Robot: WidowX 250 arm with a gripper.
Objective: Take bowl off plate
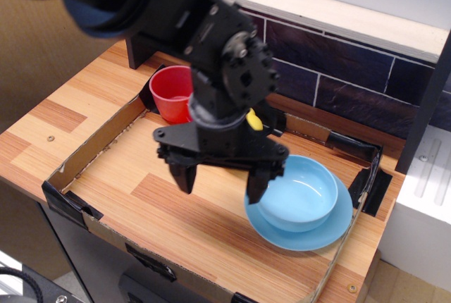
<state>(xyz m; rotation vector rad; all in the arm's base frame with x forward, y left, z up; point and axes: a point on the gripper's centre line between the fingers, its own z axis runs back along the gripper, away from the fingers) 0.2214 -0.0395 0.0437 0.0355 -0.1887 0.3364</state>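
The light blue bowl (303, 194) sits upright in the middle of the flat light blue plate (310, 237) at the right of the cardboard tray. My black gripper (219, 182) hangs open just left of the bowl. Its right finger (258, 184) is at the bowl's left rim and its left finger (183, 176) is over the wooden floor. It holds nothing.
A red cup (172, 94) stands at the tray's back left. A yellow pepper (252, 120) is mostly hidden behind my arm. The low cardboard wall (70, 208) rings the tray. A white block (430, 204) stands to the right, and a brick wall (338, 63) runs behind.
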